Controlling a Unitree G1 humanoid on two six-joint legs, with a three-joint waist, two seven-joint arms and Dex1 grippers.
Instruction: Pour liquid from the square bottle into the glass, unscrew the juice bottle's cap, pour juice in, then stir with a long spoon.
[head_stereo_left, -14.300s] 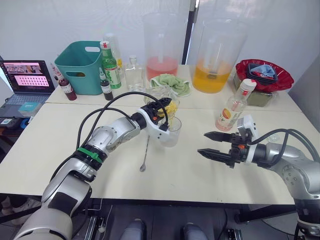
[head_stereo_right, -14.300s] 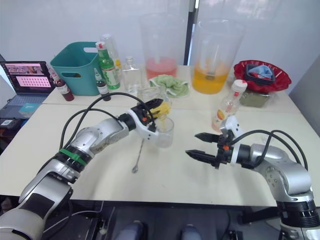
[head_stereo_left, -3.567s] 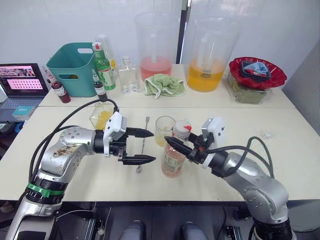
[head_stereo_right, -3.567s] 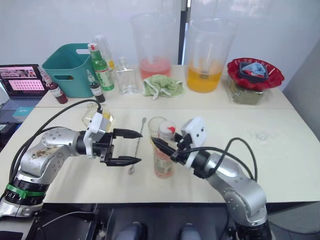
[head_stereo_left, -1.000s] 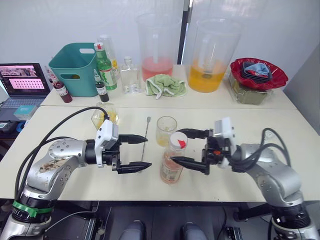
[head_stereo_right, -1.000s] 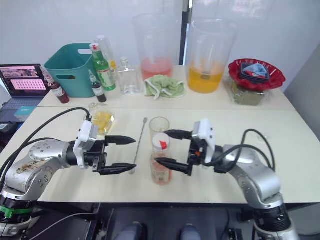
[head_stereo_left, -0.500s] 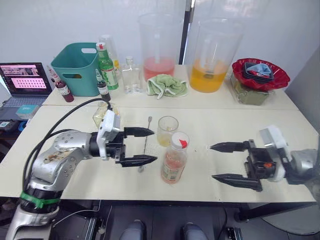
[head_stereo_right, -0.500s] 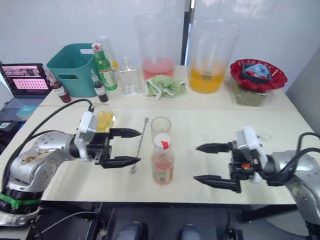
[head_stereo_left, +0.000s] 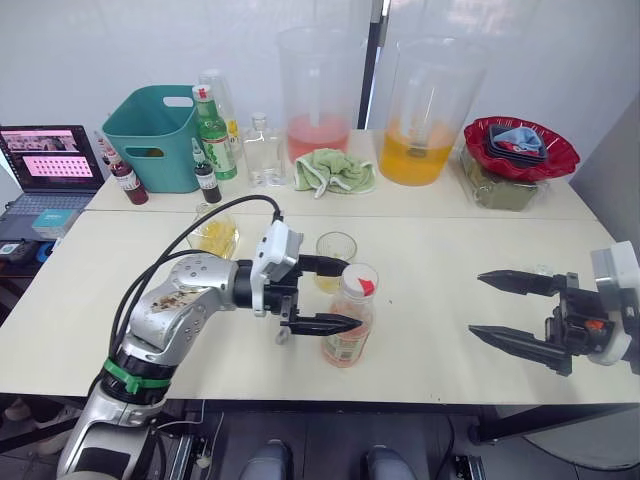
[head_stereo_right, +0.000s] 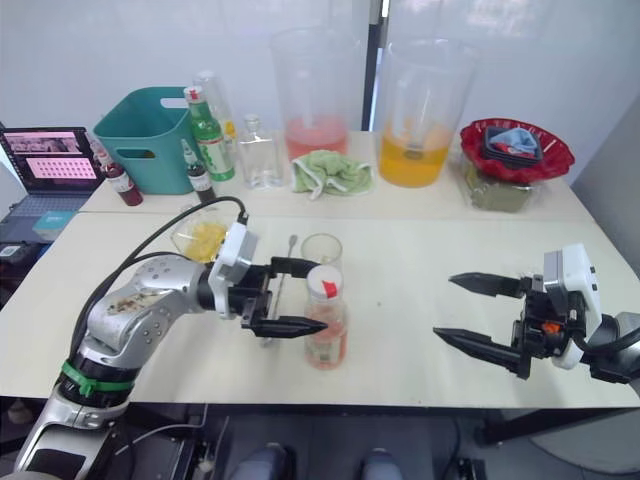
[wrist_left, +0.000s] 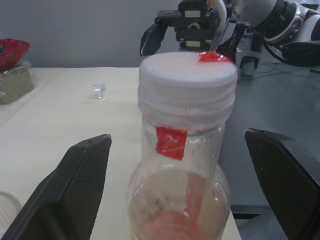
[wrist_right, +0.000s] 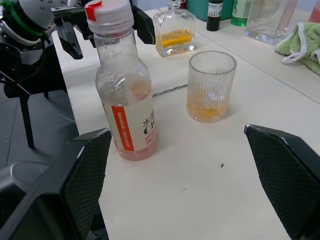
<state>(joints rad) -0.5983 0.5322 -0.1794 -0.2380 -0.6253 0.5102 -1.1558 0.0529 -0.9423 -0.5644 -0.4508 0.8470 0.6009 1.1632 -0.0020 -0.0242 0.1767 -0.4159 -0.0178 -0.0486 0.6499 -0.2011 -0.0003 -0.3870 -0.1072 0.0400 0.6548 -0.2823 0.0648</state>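
Our left end effector (head_stereo_left: 327, 295) has moved in from the left within the last second and now brackets the juice bottle (head_stereo_left: 350, 318) just under its white cap (wrist_left: 187, 75), fingers apart and not yet clamped. The bottle stands capped on the worktop (head_stereo_left: 430, 250) beside the glass (head_stereo_left: 334, 260), which holds some yellow liquid. Our right end effector (head_stereo_left: 510, 312), fingers apart and empty, has let go and drawn back well to the right, so we judge the bottle is being handed over for uncapping.

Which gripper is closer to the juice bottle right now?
Left. The left gripper is open with its fingers on either side of the juice bottle, near the cap. The right gripper is open too, well off to the bottle's right.
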